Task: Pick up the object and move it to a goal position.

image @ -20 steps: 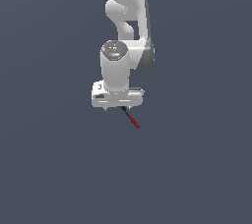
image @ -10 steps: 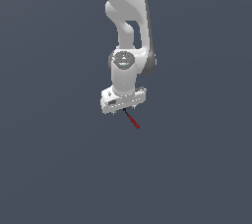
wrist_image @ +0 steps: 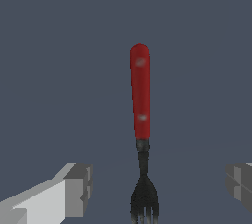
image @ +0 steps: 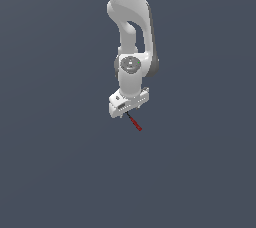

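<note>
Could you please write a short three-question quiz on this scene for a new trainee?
1. True or false: the fork has a red handle and a dark head.
2. In the wrist view, the hand's fingers are: (A) shut on the fork, (B) spread wide to either side of the fork's head, (C) out of view.
3. Fill in: in the exterior view, the fork's red end points down and toward that view's ____.

Key: 1 true; 2 B; 3 right.
</note>
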`<state>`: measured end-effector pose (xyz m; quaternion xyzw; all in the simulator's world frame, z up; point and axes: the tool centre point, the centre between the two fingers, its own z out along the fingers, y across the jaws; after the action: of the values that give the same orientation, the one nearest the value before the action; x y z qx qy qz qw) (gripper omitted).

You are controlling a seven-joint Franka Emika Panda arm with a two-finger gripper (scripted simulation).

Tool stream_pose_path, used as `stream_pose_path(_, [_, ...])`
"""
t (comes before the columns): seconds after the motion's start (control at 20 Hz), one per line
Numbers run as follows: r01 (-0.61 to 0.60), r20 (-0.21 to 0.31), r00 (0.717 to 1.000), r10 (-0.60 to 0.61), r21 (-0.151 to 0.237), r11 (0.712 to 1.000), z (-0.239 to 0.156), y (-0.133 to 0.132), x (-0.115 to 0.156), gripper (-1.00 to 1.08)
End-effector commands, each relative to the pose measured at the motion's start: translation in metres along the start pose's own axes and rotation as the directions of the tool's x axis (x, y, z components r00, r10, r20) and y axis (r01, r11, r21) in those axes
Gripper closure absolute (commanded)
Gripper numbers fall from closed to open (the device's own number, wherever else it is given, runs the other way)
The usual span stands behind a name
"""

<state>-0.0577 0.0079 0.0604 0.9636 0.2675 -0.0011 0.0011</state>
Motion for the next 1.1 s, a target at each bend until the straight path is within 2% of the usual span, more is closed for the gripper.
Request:
stream_pose_path(0.0, [0.023, -0.002, 1.0, -0.023, 0.001, 1.0, 0.003, -0.003, -0.001, -0.92])
stream_pose_path(0.4, [0.026, -0.002, 1.0, -0.026, 0.001, 1.0, 0.008, -0.004, -0.001, -0.92])
stream_pose_path(1.05, [0.031, -0.002, 1.0, -0.031, 0.001, 1.0, 0.053, -0.005, -0.002, -0.92])
